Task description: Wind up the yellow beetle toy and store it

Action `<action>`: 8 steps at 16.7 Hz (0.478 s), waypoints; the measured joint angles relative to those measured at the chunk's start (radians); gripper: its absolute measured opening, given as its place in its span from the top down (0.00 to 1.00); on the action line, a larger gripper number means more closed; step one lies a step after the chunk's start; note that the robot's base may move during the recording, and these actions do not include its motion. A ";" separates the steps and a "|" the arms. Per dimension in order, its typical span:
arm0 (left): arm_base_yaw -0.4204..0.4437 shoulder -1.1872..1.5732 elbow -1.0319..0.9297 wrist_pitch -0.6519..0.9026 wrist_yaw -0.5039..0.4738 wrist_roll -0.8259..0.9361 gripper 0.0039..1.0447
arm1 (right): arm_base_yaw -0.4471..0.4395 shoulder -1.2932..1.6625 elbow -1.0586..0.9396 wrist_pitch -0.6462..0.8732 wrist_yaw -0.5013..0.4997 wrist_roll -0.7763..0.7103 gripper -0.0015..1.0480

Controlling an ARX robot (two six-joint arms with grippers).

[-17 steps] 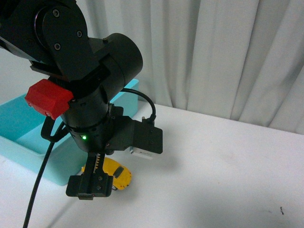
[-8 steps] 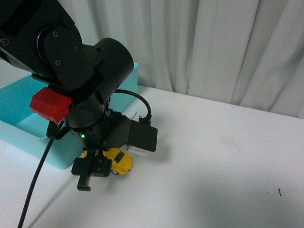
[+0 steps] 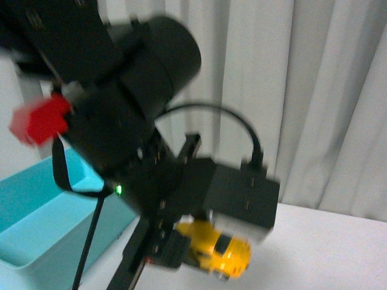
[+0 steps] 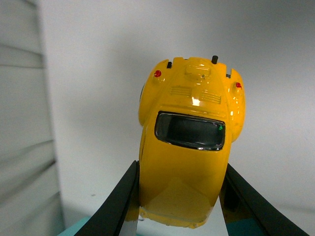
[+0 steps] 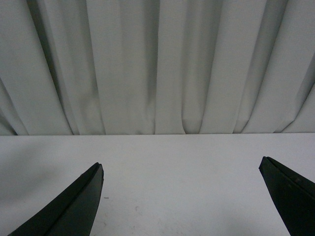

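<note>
The left gripper (image 4: pixel 179 189) clamps the yellow beetle toy (image 4: pixel 189 147) by its flanks, aloft beside the turquoise bin (image 3: pixel 36 241) and probably bound for storage there, while the right gripper (image 5: pixel 181 164) hangs idle, jaws apart.

The left gripper (image 4: pixel 181 169) is pinching the yellow beetle toy (image 4: pixel 189 98) aloft beside the turquoise bin (image 3: pixel 36 241); the right gripper (image 5: pixel 182 196) is gaping wide.
</note>
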 joint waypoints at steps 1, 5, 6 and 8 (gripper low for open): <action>0.004 -0.008 0.010 -0.005 0.008 -0.010 0.62 | 0.000 0.000 0.000 0.000 0.000 0.000 0.06; 0.024 -0.042 0.047 -0.025 0.037 -0.049 0.62 | 0.000 0.000 0.000 0.000 0.000 0.000 0.06; 0.034 -0.053 0.060 -0.026 0.049 -0.065 0.62 | 0.000 0.000 0.000 0.000 0.000 0.000 0.06; 0.138 -0.095 0.159 0.013 0.086 -0.192 0.62 | 0.000 0.000 0.000 0.000 0.000 0.000 0.06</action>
